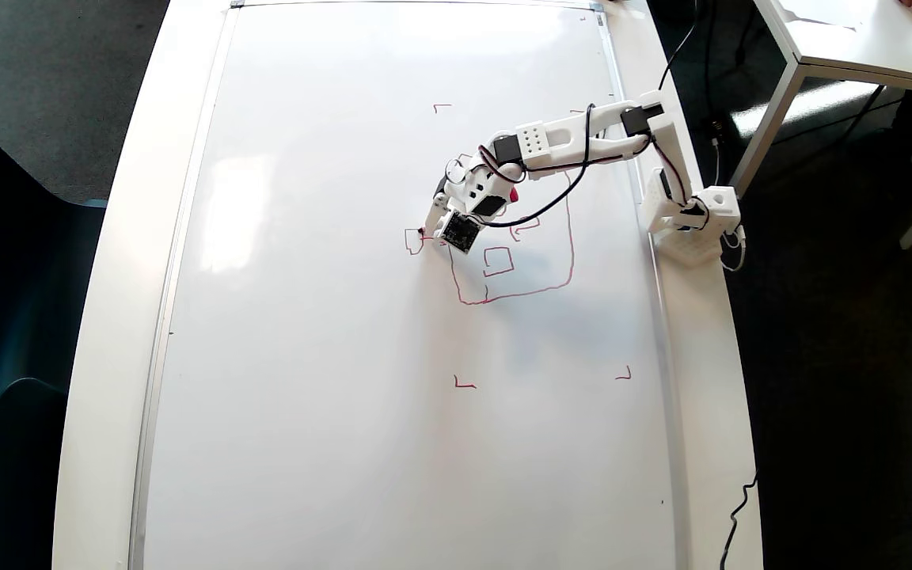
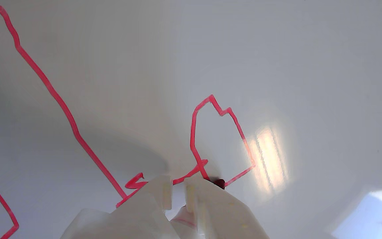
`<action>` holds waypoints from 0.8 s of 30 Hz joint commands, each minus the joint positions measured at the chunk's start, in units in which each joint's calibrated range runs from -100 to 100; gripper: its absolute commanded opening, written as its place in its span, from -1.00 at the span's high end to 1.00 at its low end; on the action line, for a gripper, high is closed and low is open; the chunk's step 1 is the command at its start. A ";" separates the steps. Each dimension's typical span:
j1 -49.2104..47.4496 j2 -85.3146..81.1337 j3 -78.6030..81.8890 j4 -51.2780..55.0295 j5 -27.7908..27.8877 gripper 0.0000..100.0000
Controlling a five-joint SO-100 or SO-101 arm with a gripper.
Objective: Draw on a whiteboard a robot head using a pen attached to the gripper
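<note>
White fingers, clenched on our pen, close the small box beside the nearly finished robot head on the whiteboard.

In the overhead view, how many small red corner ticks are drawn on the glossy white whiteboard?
3 clearly: upper tick, lower-left tick, lower-right tick on the whiteboard. A fourth may be hidden behind the white plastic arm.
</note>
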State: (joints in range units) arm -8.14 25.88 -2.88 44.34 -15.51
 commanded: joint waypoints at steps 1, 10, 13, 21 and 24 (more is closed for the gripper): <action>-0.88 -1.18 0.11 0.58 -0.31 0.99; -1.10 -3.95 -1.07 0.58 -0.26 0.99; -0.81 -5.38 -1.07 0.40 0.07 0.99; 0.37 -11.92 -1.07 -6.37 3.61 0.99; 1.33 -15.94 -1.07 -9.76 6.88 0.99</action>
State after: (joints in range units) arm -8.30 17.75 -2.97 38.01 -11.65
